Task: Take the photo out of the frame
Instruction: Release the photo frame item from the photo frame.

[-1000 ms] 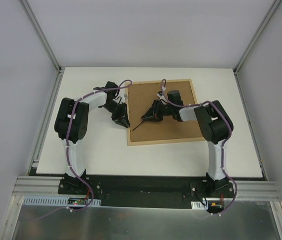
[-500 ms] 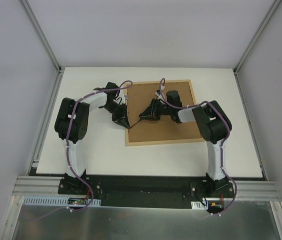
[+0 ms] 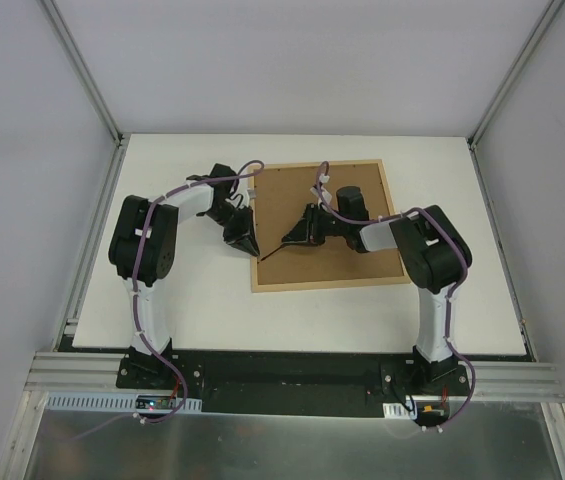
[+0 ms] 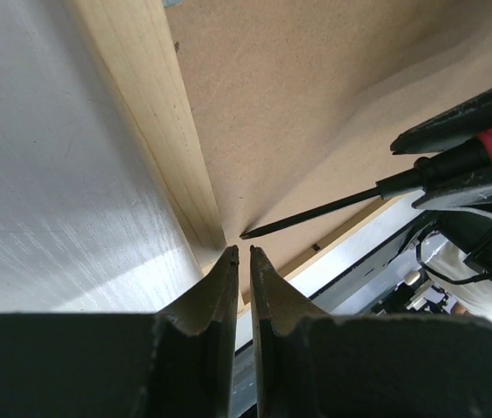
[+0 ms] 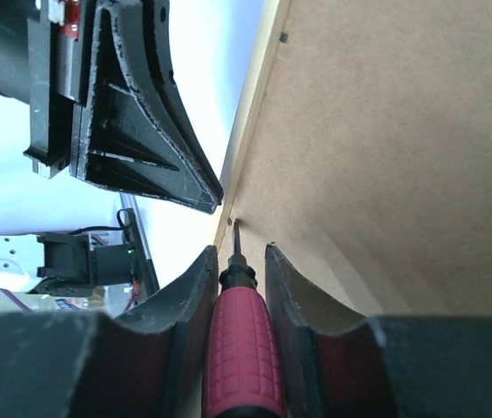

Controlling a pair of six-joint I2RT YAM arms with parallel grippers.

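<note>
Overhead looks down; both wrist views closely share the frame (image 4: 154,113).

A white table (image 3: 192,310) stands inside plain pale grey walls (image 3: 292,60); aluminium posts (image 3: 82,70) mark the far corners; a brushed metal sheet (image 3: 292,445) lies nearest; the light is soft and even.

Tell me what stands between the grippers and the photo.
The frame lies back up, so its brown fibreboard back covers everything inside; no photo shows. The right gripper holds a screwdriver, tip at the back's left edge, beside the shut left gripper.
</note>
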